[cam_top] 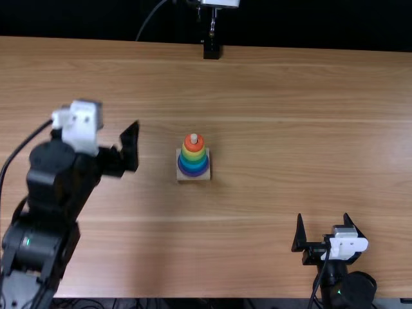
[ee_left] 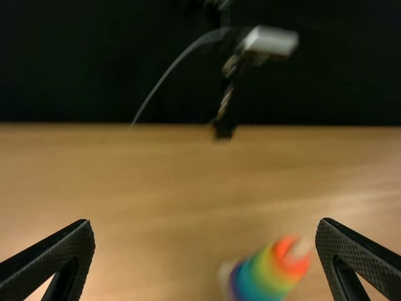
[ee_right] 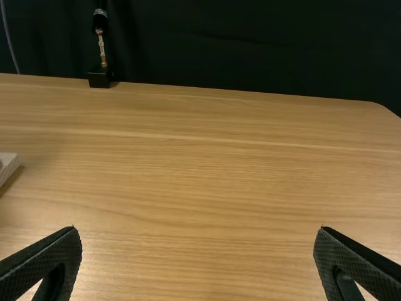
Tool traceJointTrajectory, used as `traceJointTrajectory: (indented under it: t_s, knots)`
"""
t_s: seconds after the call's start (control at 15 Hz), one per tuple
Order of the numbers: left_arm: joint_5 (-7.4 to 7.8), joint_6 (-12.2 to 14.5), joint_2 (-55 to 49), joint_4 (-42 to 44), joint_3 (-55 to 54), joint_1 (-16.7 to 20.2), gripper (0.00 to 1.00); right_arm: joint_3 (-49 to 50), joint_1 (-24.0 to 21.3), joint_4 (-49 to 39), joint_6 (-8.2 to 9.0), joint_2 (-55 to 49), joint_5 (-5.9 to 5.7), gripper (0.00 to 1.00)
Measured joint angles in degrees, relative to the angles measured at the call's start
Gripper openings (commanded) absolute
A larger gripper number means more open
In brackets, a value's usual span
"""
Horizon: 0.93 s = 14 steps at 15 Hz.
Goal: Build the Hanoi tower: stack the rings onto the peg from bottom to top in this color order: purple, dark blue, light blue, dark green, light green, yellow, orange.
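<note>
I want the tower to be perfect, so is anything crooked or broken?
Nothing stands out. The rings sit stacked around the peg on the square base, with orange on top and purple lowest, and I see no crooked or broken ring.

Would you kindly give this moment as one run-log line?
Rings stacked on peg | orange ring topmost | left end effector open, empty | right end effector open, empty

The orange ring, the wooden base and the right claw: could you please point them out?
Orange ring point(cam_top: 194, 147): top view, near side.
Wooden base point(cam_top: 180, 176): top view, near left corner.
Right claw point(cam_top: 322, 216): top view, midway between fingertips.
</note>
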State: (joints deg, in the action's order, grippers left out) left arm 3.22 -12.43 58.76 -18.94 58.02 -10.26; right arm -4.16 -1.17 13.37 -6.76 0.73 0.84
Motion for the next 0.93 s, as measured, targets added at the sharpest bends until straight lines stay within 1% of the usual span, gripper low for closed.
traceJointTrajectory:
  t_s: [0.13, 0.27, 0.4, 0.47, 0.53, 0.73, 0.87, 0.93]
  knots:
    - [-0.02, 0.0, -12.9, -0.3, -13.0, 4.8, 1.00, 0.0, 0.0, 0.0, 0.00, 0.0, 0.02, 1.00]
    - [0.13, 0.0, -25.2, -0.1, -23.3, 5.4, 1.00, 0.0, 0.0, 0.0, 0.00, 0.0, 0.00, 1.00]
    - [0.07, 0.3, -33.3, -0.1, -31.5, 5.0, 1.00, 0.0, 0.0, 0.0, 0.00, 0.0, 0.00, 1.00]
    - [0.02, 1.0, -37.2, -0.2, -35.1, 5.0, 1.00, 0.0, 0.0, 0.0, 0.00, 0.0, 0.00, 1.00]
    - [-0.02, 3.4, -41.4, -0.4, -38.5, 5.0, 1.00, 0.0, 0.0, 0.0, 0.02, 0.0, 0.00, 1.00]
    - [-0.04, 12.8, -48.1, -0.3, -42.6, 5.1, 1.00, 0.0, 0.0, 0.0, 0.00, 0.0, 0.02, 1.00]
    - [-0.04, 15.7, -49.6, -0.3, -47.1, 7.1, 1.00, 0.0, 0.0, 0.0, -0.02, 0.0, 0.02, 1.00]
    - [-0.09, 16.5, -49.6, -0.6, -48.4, 7.8, 1.00, 0.0, 0.0, 0.0, -0.02, 0.0, -0.02, 1.00]
